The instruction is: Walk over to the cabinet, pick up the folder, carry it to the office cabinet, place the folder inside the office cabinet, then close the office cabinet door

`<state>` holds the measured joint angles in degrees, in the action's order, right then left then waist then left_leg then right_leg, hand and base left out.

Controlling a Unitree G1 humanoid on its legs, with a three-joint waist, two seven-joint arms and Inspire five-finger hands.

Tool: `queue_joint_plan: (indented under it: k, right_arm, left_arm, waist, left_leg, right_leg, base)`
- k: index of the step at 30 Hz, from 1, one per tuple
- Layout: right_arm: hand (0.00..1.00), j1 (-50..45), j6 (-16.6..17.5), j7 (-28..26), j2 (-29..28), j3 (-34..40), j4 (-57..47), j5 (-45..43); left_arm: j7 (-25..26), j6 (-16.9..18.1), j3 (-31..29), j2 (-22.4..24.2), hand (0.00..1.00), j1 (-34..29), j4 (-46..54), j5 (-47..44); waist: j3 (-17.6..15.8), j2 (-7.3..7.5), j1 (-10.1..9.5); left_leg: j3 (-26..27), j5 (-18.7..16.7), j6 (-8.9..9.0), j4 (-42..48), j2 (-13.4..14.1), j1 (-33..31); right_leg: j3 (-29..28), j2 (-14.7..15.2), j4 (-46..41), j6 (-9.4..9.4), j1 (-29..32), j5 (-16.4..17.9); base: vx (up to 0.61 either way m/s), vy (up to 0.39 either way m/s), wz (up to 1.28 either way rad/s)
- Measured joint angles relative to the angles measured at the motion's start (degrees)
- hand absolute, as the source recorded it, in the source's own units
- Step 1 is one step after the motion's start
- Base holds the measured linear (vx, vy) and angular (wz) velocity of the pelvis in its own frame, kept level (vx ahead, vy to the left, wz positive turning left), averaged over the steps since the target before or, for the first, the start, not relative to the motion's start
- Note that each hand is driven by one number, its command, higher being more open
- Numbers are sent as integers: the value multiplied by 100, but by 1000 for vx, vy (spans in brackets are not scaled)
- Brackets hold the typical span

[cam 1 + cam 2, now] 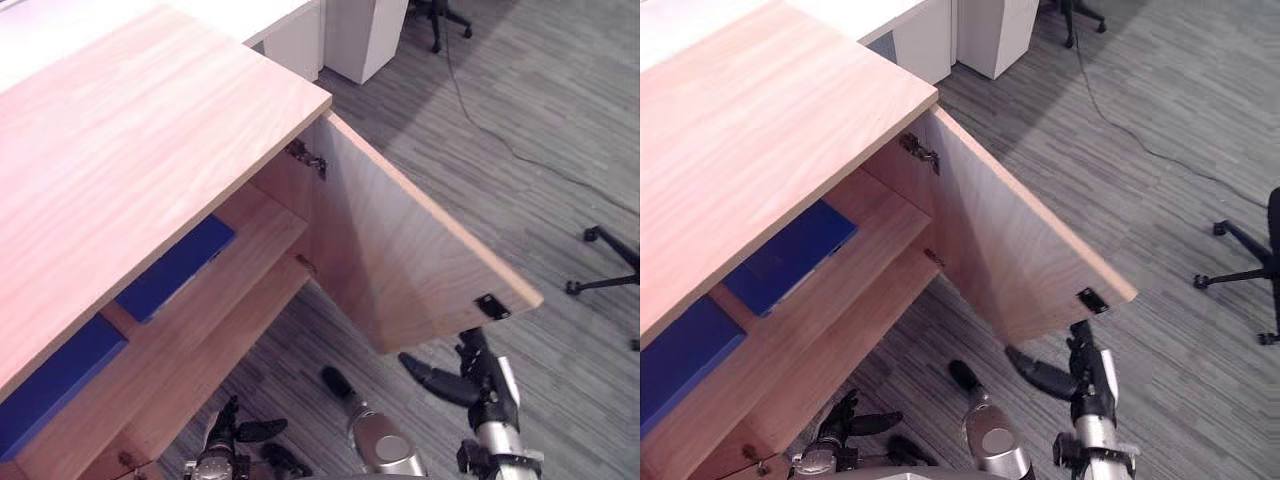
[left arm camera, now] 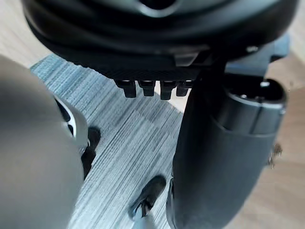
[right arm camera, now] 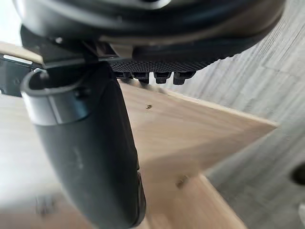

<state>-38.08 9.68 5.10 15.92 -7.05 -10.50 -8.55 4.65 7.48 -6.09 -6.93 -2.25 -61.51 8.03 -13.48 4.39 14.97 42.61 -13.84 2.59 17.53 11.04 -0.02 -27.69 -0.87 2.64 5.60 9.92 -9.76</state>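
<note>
The flat blue folder (image 1: 175, 268) lies on the shelf inside the light wooden office cabinet (image 1: 130, 150), beside a second blue folder (image 1: 50, 385). My right hand (image 1: 450, 385), loose and empty, hangs near the open wooden door's (image 1: 400, 250) free corner, placed, I judge, to swing it shut. My left hand (image 1: 235, 432) is low, relaxed and empty.

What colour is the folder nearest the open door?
The folder is dark blue, clearest in the left eye view.

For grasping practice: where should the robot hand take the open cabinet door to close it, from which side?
Likely the cabinet door at its free edge by the black plate, farthest from the hinge, from the outer face; right robot hand is nearest.
</note>
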Motion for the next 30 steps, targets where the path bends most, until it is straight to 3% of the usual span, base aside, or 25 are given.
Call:
queue_joint_plan:
  k: [4, 7, 9, 14, 18, 21, 24, 27, 30]
  right_arm:
    - [100, -114, -16, -142, 851, -353, 1, 452]
    - [100, 27, -24, -417, 1202, -793, -4, 704]
    - [100, 374, -31, -596, 1294, -1236, -4, 891]
    - [100, 1904, -59, -764, 1062, -1816, 177, 1330]
    - [100, 3206, -53, -560, 375, -1716, 1233, 1321]
    - [100, 3790, -16, -327, 56, -1455, 1890, 1283]
    - [100, 3820, 242, 0, -2, -1106, 2325, 1187]
    - [100, 4321, 192, 229, -2, -694, 3076, 1060]
    - [100, 4324, 163, 403, 10, -413, 3366, 971]
  left_arm:
    - [-7, -7, 241, -131, 100, 41, -86, 99]
    - [-12, -15, 347, -160, 100, 101, -141, 98]
    - [-6, -9, 372, -162, 100, 99, -135, 103]
    - [10, -22, 364, -63, 100, 120, 56, 89]
    - [40, -83, 286, -38, 100, 113, 91, 84]
    - [44, -143, 153, -7, 100, 85, 89, 16]
    - [92, -178, 84, -5, 100, 50, 107, -142]
    - [153, -135, 93, 75, 100, 54, 154, -150]
    - [180, -141, -26, 139, 100, -76, 292, -405]
  waist:
    - [68, 107, -19]
    - [135, 166, -282]
    - [208, 185, -345]
    - [345, 162, -843]
    - [438, 83, -1117]
    - [478, -18, -1192]
    - [464, -38, -1201]
    - [459, -175, -1248]
    - [443, -327, -1266]
  left_leg:
    - [-415, -14, -35, 58, -46, -126]
    - [-953, 62, -86, -35, -167, -259]
    - [-1286, 210, -114, -174, -250, -347]
    - [-2129, 840, -123, -779, -525, -521]
    - [-2723, 1433, -142, -1736, -762, -243]
    - [-3050, 1769, -185, -2287, -847, -126]
    - [-3307, 1803, -205, -2287, -899, -166]
    - [-3629, 1877, -217, -2291, -944, -295]
    - [-4042, 1975, -165, -2292, -960, -482]
  right_leg:
    - [314, 43, -153, -52, -11, 97]
    - [817, 139, -237, -107, -20, 164]
    - [1139, 210, -278, -160, -19, 212]
    - [2014, 446, -278, -204, -55, 299]
    - [2699, 604, -326, -212, -270, 497]
    - [3049, 659, -329, -156, -297, 537]
    - [3292, 693, -329, -144, -396, 535]
    - [3599, 721, -307, -72, -444, 618]
    - [3987, 741, -248, -139, -498, 673]
  base:
    - [-63, -2, 31]
    - [-63, -22, 39]
    - [-35, -47, 79]
    - [-4, -53, 100]
    - [27, -12, 84]
    - [60, 25, 66]
    - [30, 28, 37]
    - [-32, 8, 53]
    - [-49, 3, 71]
